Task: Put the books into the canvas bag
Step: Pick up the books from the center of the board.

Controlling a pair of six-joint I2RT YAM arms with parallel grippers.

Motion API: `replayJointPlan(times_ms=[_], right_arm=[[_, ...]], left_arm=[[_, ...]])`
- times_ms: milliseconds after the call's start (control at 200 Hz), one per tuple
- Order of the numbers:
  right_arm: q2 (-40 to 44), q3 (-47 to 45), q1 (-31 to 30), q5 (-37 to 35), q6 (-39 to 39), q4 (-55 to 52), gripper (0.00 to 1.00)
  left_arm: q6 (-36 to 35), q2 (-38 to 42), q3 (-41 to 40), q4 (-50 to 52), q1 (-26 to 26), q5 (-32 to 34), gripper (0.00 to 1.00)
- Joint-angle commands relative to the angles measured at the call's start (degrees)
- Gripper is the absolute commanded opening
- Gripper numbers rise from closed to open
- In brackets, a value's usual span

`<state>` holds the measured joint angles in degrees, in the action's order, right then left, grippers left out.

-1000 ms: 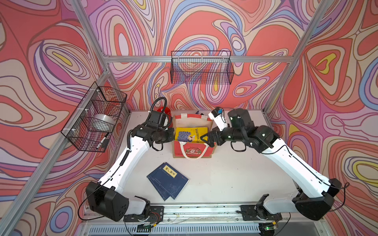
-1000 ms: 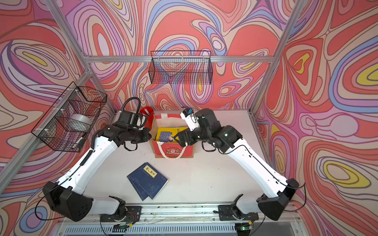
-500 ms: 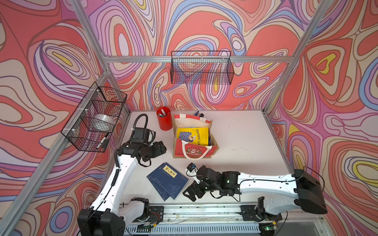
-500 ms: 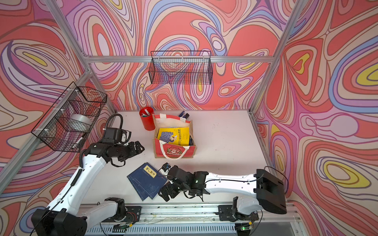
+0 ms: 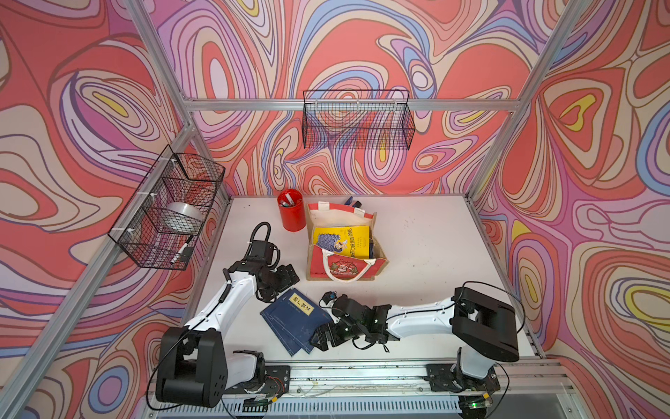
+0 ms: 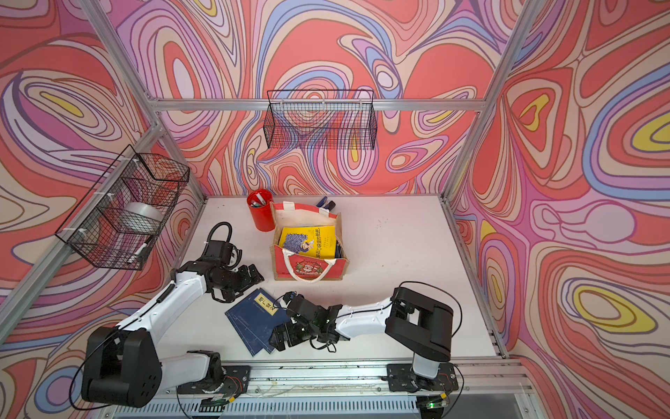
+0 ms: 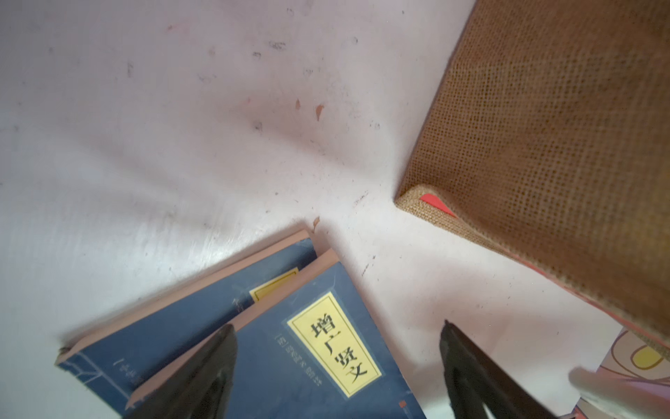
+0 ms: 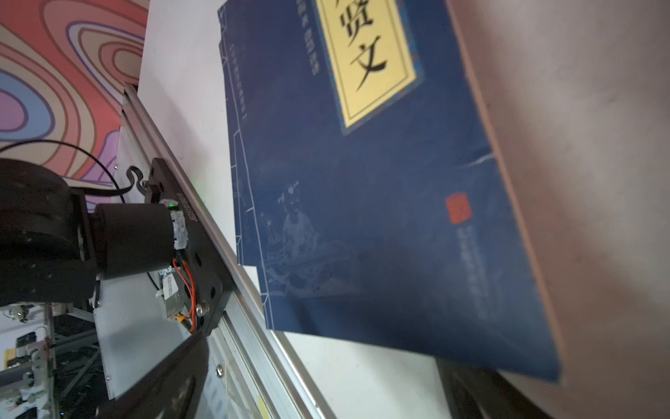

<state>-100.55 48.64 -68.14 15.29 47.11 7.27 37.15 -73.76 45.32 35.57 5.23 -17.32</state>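
Only the top views take in the canvas bag [image 5: 319, 265] whole: upright, open, tan burlap with a red front, and the yellow book [image 5: 342, 241] lies inside. The left wrist view adds its coarse weave, and the right wrist view a red seal on the navy books [image 8: 362, 217], which lie fanned, yellow labels up, before the bag. The left gripper [image 7: 337, 333] hovers over their corner nearest the bag, fingers spread and empty. The right gripper [image 5: 322, 337], jaws wide, sits at the stack's side, farther from the bag.
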Motion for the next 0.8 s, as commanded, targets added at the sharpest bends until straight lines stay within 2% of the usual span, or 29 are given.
replayJointPlan(times_ms=[0,200,446,671,796], right_arm=[[-3.5,0.0,0.9,3.7,2.2,1.9,0.98],[-5.6,0.1,3.3,6.8,2.7,5.7,0.98],[-6.6,2.5,4.9,4.9,1.8,6.4,0.94],[-6.6,3.3,4.9,3.8,1.8,5.9,0.79],[-7.1,4.3,5.3,2.0,2.6,3.6,0.64]], left_arm=[[0.7,-1.6,0.2,-3.2,-0.6,0.9,0.89],[2.3,-3.0,-2.8,-5.5,-0.8,-3.1,0.89],[4.4,-0.4,-9.8,-7.8,-0.8,-5.8,0.88],[6.3,4.6,-13.2,-7.2,-0.7,-7.1,0.88],[6.2,5.8,-13.9,-6.2,-0.7,-7.3,0.88]])
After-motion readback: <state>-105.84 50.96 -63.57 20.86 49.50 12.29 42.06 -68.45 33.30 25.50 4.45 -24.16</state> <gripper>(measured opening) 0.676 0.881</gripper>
